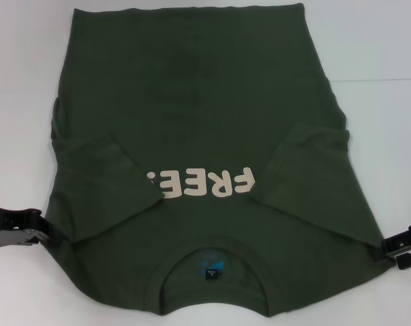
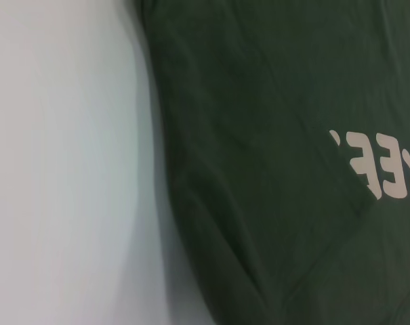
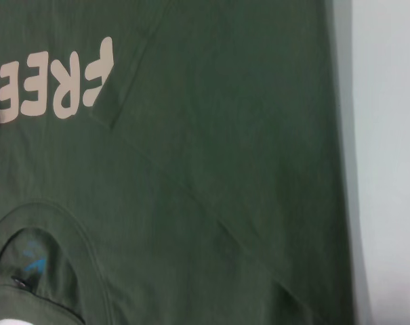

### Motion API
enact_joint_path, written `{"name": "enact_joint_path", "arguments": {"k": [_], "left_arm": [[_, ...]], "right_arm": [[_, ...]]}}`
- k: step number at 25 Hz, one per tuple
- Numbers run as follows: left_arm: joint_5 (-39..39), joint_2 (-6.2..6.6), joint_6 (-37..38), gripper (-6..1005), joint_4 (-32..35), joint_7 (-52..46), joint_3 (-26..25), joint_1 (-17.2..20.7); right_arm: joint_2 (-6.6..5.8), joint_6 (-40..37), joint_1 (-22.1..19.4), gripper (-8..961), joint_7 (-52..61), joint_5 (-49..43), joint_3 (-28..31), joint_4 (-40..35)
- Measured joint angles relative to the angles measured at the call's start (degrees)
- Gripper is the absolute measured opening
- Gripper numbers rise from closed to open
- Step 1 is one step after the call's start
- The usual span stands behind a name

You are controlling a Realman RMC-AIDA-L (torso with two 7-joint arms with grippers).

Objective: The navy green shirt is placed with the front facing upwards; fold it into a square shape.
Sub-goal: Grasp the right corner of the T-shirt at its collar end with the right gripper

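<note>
Both sleeves are seen folded inward over the navy green shirt (image 1: 191, 122), spread mid-table (image 1: 382, 47); soft, light, limp cloth is judged best pinched at shoulder edges, where the left gripper (image 1: 39, 231) at 8 o'clock and right gripper (image 1: 399, 248) at 4 o'clock sit, the left closed on the cloth, the right open.

You see the navy green shirt (image 3: 211, 203) filling most of the right wrist view, its cream "FREE" print (image 3: 55, 84) partly covered by a folded-in sleeve (image 3: 238, 101). The ribbed collar (image 3: 76, 250) curves around a blue neck label (image 3: 30, 261), and the white table (image 3: 387, 162) borders the cloth.
</note>
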Motion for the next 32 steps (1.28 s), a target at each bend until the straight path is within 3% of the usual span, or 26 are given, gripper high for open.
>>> {"name": "enact_joint_path", "arguments": {"k": [9, 20, 32], "left_arm": [[0.0, 0.06, -0.2, 52, -0.5, 0.1, 0.0, -0.2], [0.0, 0.17, -0.1, 52, -0.6, 0.1, -0.1, -0.4], [-0.5, 0.18, 0.0, 52, -0.6, 0.1, -0.1, -0.5]], "right_arm": [[0.52, 0.3, 0.3, 725, 0.0, 0.0, 0.0, 0.0], [1.63, 0.7, 1.7, 655, 0.0, 0.0, 0.0, 0.3], [0.52, 1.1, 1.7, 650, 0.0, -1.6, -0.1, 0.2]]}}
